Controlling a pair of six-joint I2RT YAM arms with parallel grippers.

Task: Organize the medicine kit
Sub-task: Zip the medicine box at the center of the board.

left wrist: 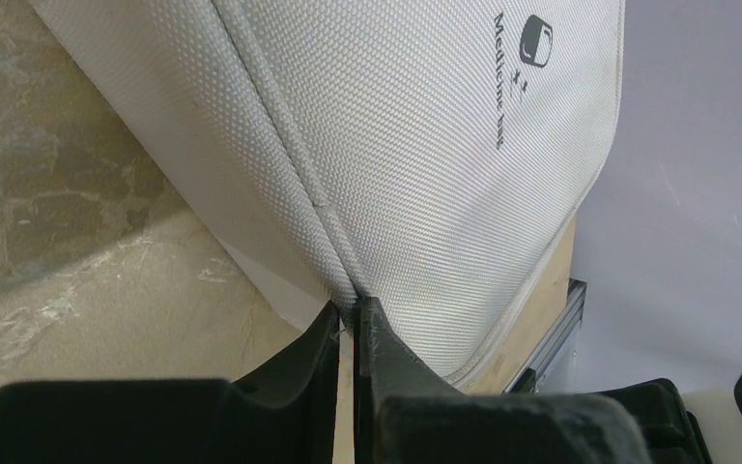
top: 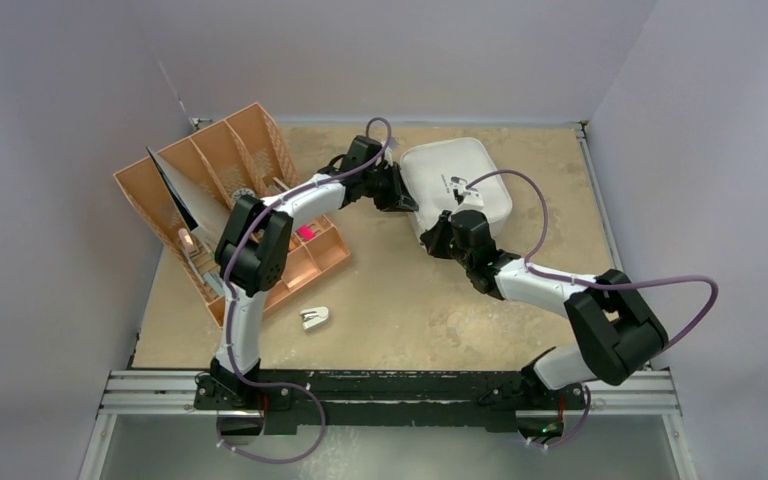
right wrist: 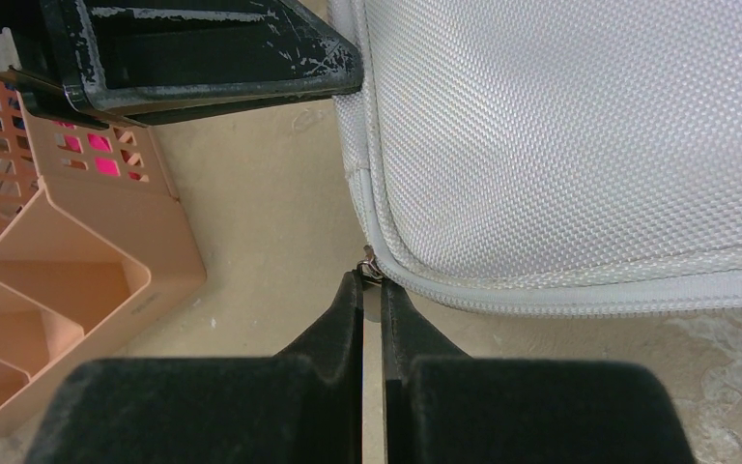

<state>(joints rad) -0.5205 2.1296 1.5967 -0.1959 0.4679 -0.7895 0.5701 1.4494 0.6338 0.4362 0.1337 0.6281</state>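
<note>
Grey woven kit (top: pixel 440 165) | likely stiff, light | take zip pull (right wrist: pixel 371 267) | left end effector (left wrist: pixel 348 314), right end effector (right wrist: pixel 372 285) nearly closed at seam, hold unclear

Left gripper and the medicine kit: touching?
Touching. In the left wrist view the left gripper pinches the zip seam of the medicine kit.
</note>
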